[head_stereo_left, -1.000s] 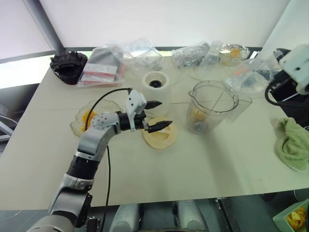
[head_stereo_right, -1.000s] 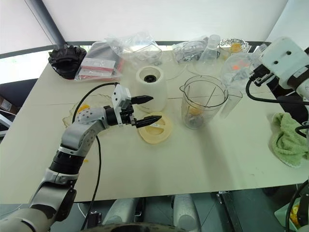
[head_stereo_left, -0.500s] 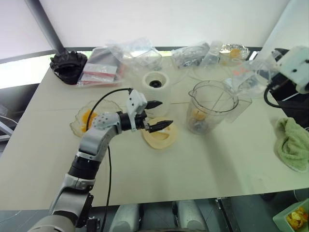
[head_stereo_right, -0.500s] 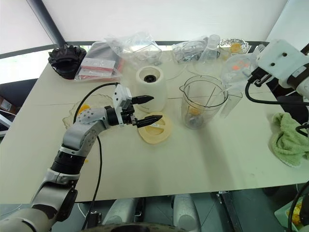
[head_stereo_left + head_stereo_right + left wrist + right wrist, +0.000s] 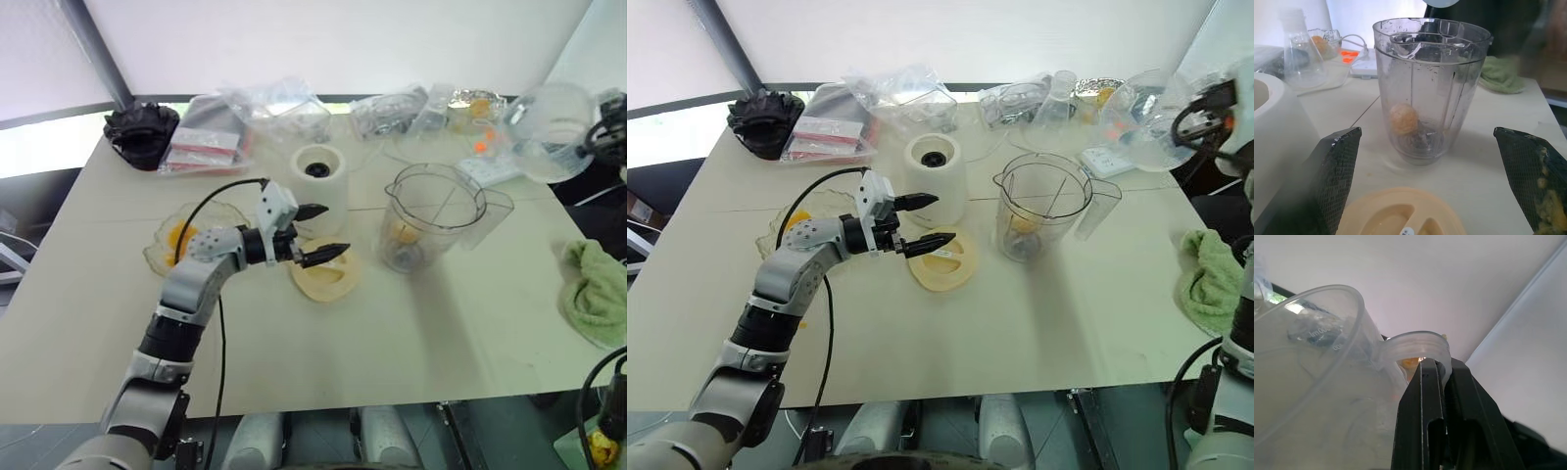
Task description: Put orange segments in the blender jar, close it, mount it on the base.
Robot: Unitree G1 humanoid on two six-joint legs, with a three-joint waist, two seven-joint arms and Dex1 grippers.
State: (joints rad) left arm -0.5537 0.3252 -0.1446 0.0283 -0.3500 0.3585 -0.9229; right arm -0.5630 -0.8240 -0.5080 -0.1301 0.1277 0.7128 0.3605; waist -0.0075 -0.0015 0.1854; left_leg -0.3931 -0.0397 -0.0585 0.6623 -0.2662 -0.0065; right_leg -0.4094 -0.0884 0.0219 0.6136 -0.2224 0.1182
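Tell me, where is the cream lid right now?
In the head views the cream lid lies flat on the table, in front of the white base, left of the blender jar, under the open left tool.

A cream table stands before a white wall.

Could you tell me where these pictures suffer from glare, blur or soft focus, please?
Eye views: a bright window band washes out the table's far left edge. Left wrist view: the white base and the open left gripper's fingers are soft, while the blender jar is sharp with an orange segment inside. Right wrist view: the frosted jug is close and hazy against a pale backdrop.
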